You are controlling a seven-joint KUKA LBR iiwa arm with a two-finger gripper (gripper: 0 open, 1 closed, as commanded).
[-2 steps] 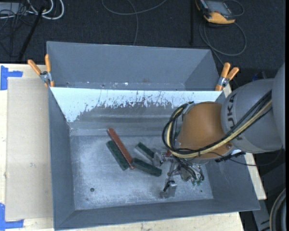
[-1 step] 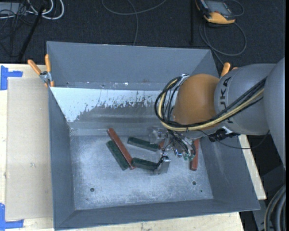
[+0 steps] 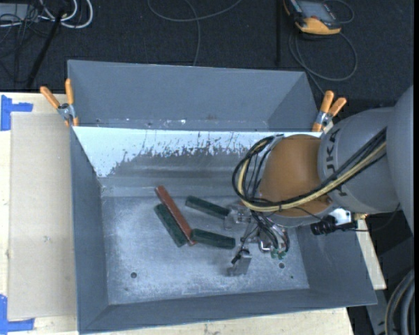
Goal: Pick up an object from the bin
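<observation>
In the camera view, toward 4 o'clock on the floor of the grey bin (image 3: 195, 103), the gripper (image 3: 239, 258) hangs low beneath the orange wrist cover (image 3: 290, 173). Whether it is clenched or released cannot be told. The nearest dark green bar (image 3: 213, 239) lies just beside it at 10 o'clock. Its long axis runs roughly 9-to-3, with the right end pointing toward the gripper. A second green bar (image 3: 208, 206) and a brown bar (image 3: 173, 213) lie farther off at 10–11 o'clock.
</observation>
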